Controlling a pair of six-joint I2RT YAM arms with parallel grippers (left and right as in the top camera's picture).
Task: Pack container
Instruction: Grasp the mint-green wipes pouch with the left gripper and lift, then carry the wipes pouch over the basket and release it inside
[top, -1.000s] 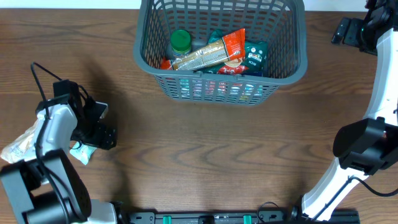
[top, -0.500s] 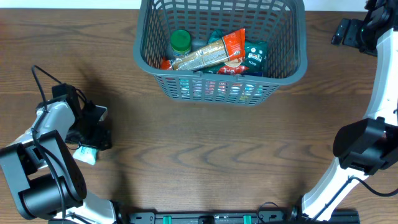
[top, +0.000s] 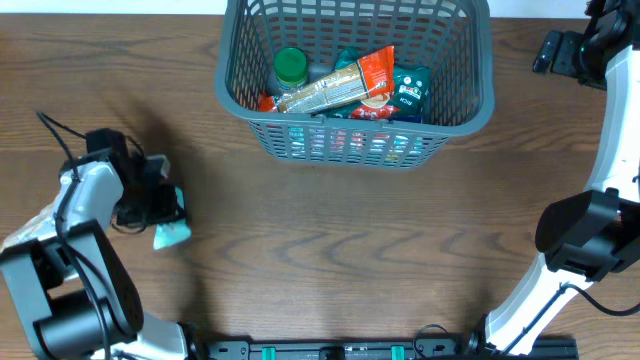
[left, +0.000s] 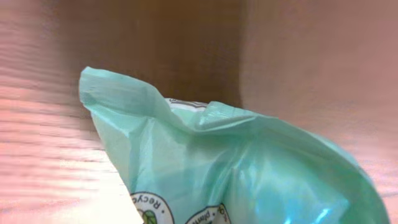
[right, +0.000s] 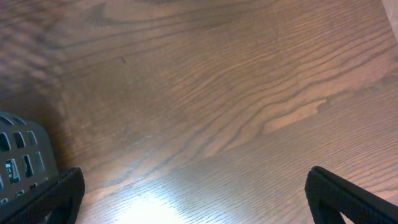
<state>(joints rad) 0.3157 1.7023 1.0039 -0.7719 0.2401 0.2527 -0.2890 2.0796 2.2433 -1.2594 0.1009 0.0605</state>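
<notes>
The container (top: 480, 100) is a dark grey slotted basket at the top middle of the table. It holds a green-lidded jar (top: 290, 66), a long red-and-tan packet (top: 345, 86) and dark green packets (top: 410, 88). At the far left my left gripper (top: 168, 212) is shut on a mint-green packet (top: 172, 234). That packet (left: 236, 168) fills the left wrist view and hides the fingers. My right gripper (top: 552, 50) stays at the top right, beside the basket. In the right wrist view it (right: 199, 199) is open over bare wood.
A beige packet (top: 28, 232) lies at the left table edge behind my left arm. A corner of the basket (right: 18, 163) shows at the left of the right wrist view. The right arm's elbow is at the right edge.
My left gripper has closed on the mint-green packet and shifted it slightly right and up from under the arm. The right arm has not moved.
</notes>
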